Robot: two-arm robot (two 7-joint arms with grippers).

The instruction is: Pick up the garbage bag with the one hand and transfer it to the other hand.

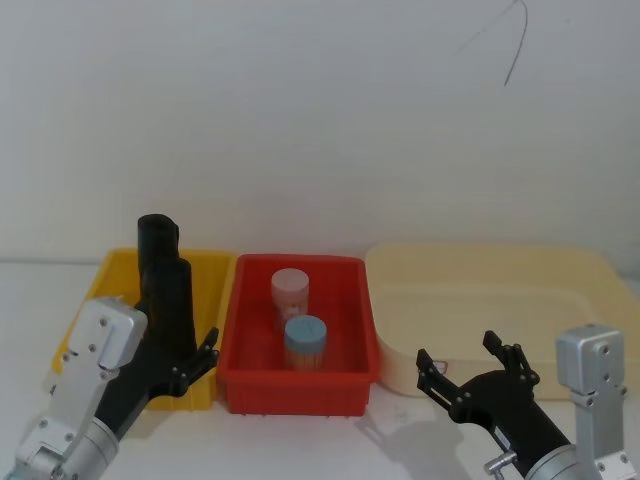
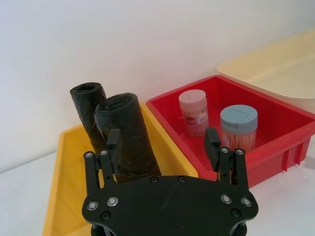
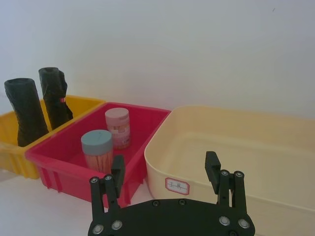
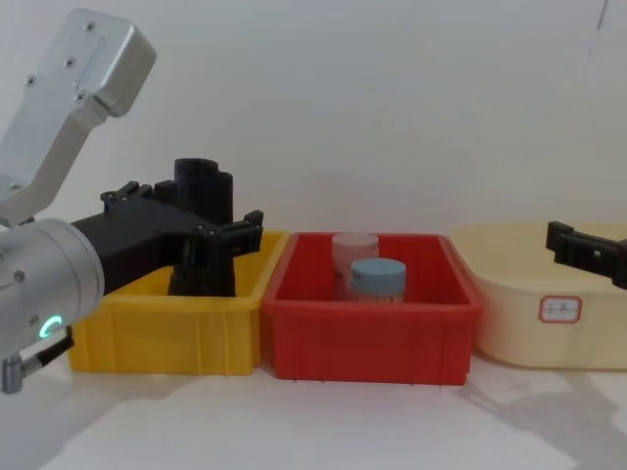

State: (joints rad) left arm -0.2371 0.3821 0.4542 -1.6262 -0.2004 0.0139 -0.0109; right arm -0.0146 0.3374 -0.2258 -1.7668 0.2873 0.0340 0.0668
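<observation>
White wall [image 1: 300, 120] behind, white table [image 1: 300, 445] below. Near the table's left edge, the garbage bag [image 2: 127, 132] stands upright in the yellow bin [image 1: 212, 268] beside a slimmer black roll [image 2: 87, 105]. Left gripper [image 2: 162, 140] hovers close in front of it — jaws wide apart, empty. Right gripper [image 1: 458, 352], near the cream tub's [image 1: 470, 252] front — likewise spread, empty.

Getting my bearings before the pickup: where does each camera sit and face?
Head: high, looking down on yellow bin, red bin, cream tub; left hand and right hand at bottom corners.
Chest: low, looking level across the bins; left arm large at left, right hand at right edge.
Left wrist: behind the open left hand, facing the garbage bag.
Right wrist: behind the open right hand, facing the cream tub.
Shared: both wrist views show the blue-lidded jar.
</observation>
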